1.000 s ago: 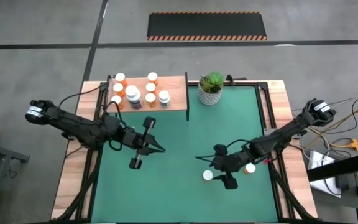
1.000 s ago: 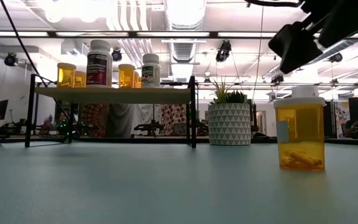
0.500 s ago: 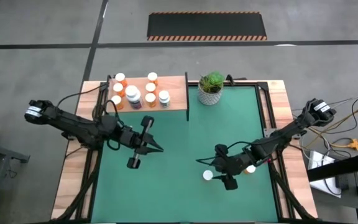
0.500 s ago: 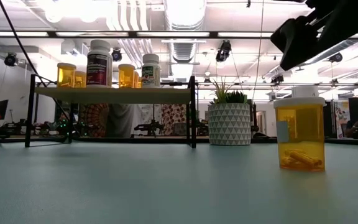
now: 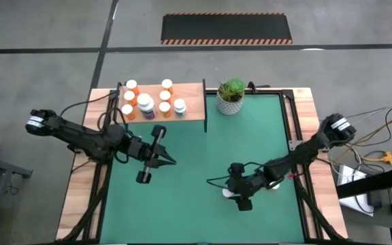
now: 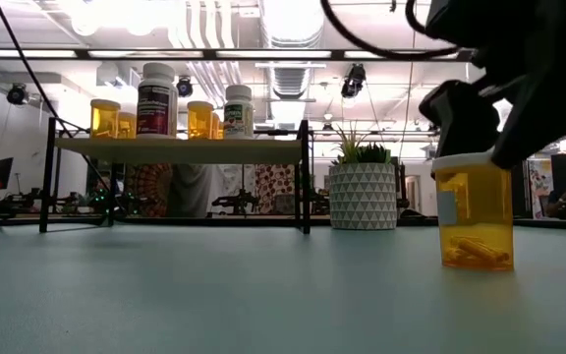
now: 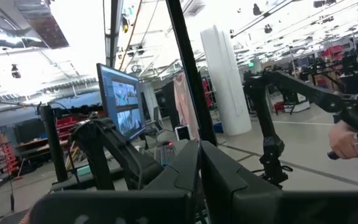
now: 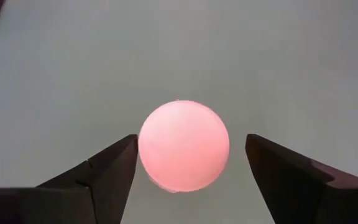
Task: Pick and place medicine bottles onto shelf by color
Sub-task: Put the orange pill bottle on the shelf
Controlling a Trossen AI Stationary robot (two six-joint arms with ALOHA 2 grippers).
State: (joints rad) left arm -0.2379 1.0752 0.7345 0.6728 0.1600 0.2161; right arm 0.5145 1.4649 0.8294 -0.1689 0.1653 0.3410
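An orange medicine bottle (image 6: 475,218) with a white cap (image 8: 183,146) stands upright on the green mat (image 5: 196,204). My right gripper (image 8: 191,155) is open and slants down over it from the table's right. Its two fingers (image 6: 457,116) stand on either side of the cap, and I see no touch. A second bottle (image 5: 275,184) stands partly under the right arm. Several bottles (image 5: 145,103) stand on the wooden shelf (image 5: 192,102) at the far left. My left gripper (image 5: 171,162) is shut, holds nothing, and hangs above the mat in front of the shelf.
A potted green plant (image 5: 231,95) stands at the far edge, right of the shelf. The shelf's black posts (image 6: 305,177) rise beside it. Bare mat lies between the two arms and along the near edge. Cables trail off the table's right side (image 5: 373,156).
My right gripper has come down and a little toward the table's left, so its fingers now stand around the orange bottle's cap instead of above and to the right of it. The bottle has not moved.
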